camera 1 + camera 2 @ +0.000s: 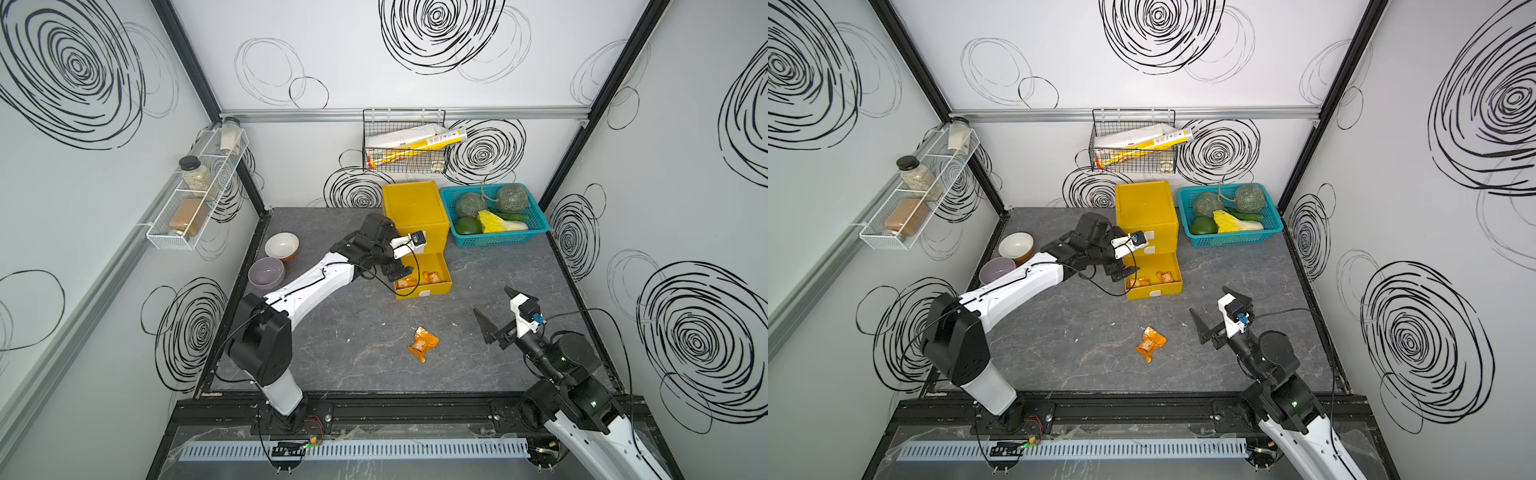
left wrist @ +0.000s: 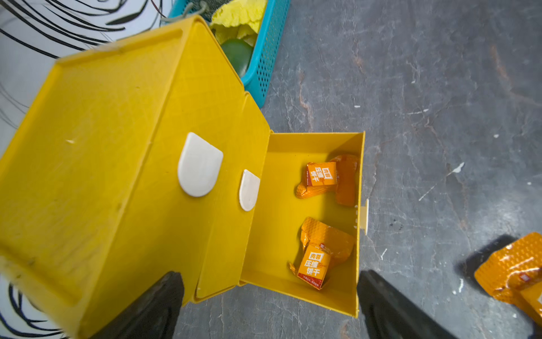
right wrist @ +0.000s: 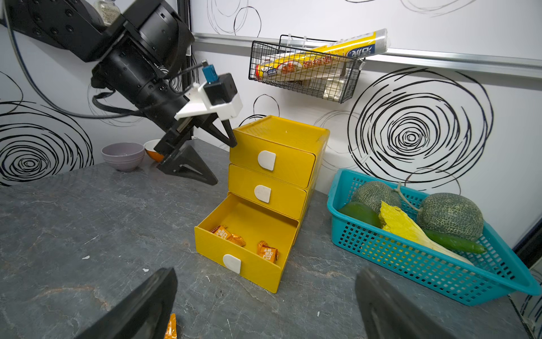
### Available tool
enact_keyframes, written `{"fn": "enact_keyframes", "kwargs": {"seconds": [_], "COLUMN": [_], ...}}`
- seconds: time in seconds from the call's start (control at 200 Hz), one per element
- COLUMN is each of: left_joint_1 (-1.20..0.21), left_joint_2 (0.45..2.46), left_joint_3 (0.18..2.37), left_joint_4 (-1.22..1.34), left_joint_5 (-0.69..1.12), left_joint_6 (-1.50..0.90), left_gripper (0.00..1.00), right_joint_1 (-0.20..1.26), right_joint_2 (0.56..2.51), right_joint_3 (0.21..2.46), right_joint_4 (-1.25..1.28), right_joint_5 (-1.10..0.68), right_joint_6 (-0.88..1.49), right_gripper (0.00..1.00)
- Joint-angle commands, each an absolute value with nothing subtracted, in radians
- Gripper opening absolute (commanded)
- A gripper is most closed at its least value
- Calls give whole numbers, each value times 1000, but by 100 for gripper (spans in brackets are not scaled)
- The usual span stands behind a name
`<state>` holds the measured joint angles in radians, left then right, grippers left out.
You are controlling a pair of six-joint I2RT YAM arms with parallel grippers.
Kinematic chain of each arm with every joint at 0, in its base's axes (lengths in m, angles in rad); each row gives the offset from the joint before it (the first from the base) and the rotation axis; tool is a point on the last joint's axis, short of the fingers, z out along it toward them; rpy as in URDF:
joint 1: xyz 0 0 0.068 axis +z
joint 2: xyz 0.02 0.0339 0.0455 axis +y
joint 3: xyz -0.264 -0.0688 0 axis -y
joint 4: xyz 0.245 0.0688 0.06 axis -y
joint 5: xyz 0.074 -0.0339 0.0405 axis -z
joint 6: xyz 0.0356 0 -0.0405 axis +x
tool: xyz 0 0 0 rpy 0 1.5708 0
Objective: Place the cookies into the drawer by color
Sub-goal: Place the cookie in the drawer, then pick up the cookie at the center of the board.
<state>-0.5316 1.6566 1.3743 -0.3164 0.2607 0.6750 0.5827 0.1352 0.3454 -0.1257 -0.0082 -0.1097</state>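
Two orange cookies (image 2: pixel 321 177) lie inside the pulled-out bottom tray (image 2: pixel 272 223) of the yellow drawer (image 1: pixel 415 205), centre of both top views, where the left arm (image 1: pixel 307 286) partly hides one; the left wrist view shows both whole. A third orange cookie (image 1: pixel 423 344) lies on the grey surface (image 1: pixel 340 332), lower centre. Left jaws hang spread wide over the tray's edge, empty; right jaws, lower right, gape empty too.

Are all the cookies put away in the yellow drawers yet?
Not quite. Two orange packets lie in the open bottom drawer. Nothing is in hand: the left gripper and right gripper are open and empty. One orange packet waits on the table. The upper two drawers are shut, hiding their contents.
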Motion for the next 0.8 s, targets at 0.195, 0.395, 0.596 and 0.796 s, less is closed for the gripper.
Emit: {"fn": "enact_keyframes", "kwargs": {"seconds": [0.195, 0.395, 0.596, 0.796], "left_joint_1": [-499, -485, -480, -480], "left_joint_2": [1516, 1388, 1230, 1101], "left_joint_3": [1316, 1248, 1134, 1003], "left_joint_4": [-369, -416, -428, -411], "left_joint_5": [310, 338, 356, 377], "left_joint_6": [601, 542, 475, 405], "left_gripper": [99, 99, 99, 99], "right_joint_1": [578, 578, 579, 581], "right_joint_2": [174, 217, 284, 390], "right_joint_3": [333, 340, 353, 383], "right_joint_4": [-108, -114, -115, -148], "right_joint_5": [-70, -107, -199, -329], "right_joint_6": [-140, -150, -214, -290], "right_gripper": [99, 98, 98, 95]}}
